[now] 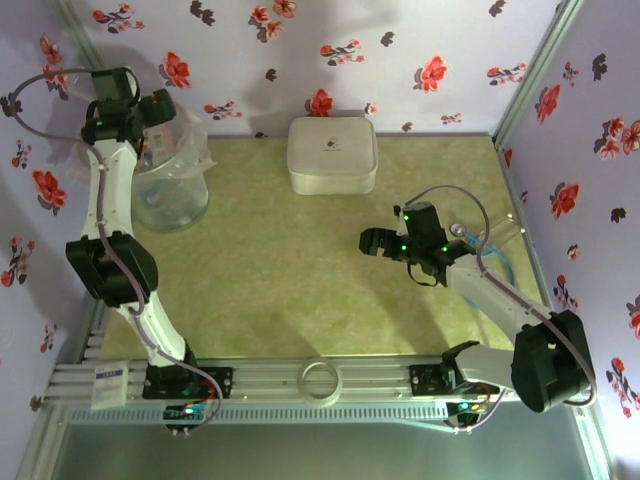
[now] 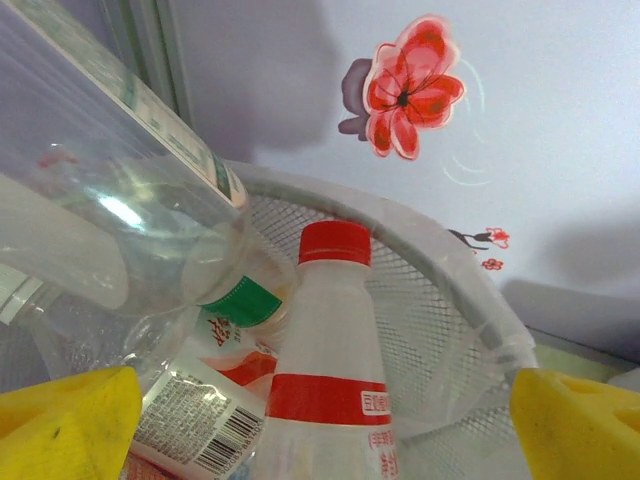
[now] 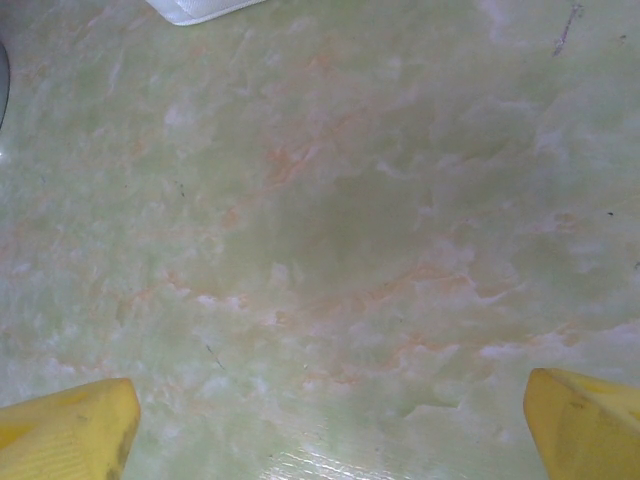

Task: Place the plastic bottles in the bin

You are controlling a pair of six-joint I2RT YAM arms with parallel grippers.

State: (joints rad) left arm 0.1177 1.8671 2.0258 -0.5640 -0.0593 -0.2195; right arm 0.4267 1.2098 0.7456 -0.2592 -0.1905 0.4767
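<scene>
Left end effector (image 1: 158, 108) hangs over the mouth of the round translucent grey-white bin (image 1: 176, 206), which stands at the far left of the pale green marbled desk (image 1: 280, 290) against the lilac wallpaper printed with red flowers (image 1: 432, 72). In the left wrist view the left end effector (image 2: 320, 430) is released: its two yellow foam pads (image 2: 62, 425) sit wide apart at the lower corners and clamp nothing. Between them, inside the bin (image 2: 440, 300), lie the small clear plastic bottles. One with a ribbed red screw cap and a red-and-white label band (image 2: 335, 350) stands roughly upright. A larger smooth clear bottle with a green-edged label (image 2: 130, 210) slants across the upper left, close to the lens. A third bottle, showing a white label with a barcode (image 2: 195, 425), lies low beside the left pad. The bin wall is a fine mesh, and a crinkly clear bag is folded over its rim. A white rounded-square box with a glossy lid (image 1: 332, 153) sits at the far centre of the desk, well apart from the bin. Right end effector (image 1: 375, 242) hovers over the desk right of centre. Its yellow pads (image 3: 65, 430) are spread wide and released over bare, faintly orange-veined surface (image 3: 320, 220).
</scene>
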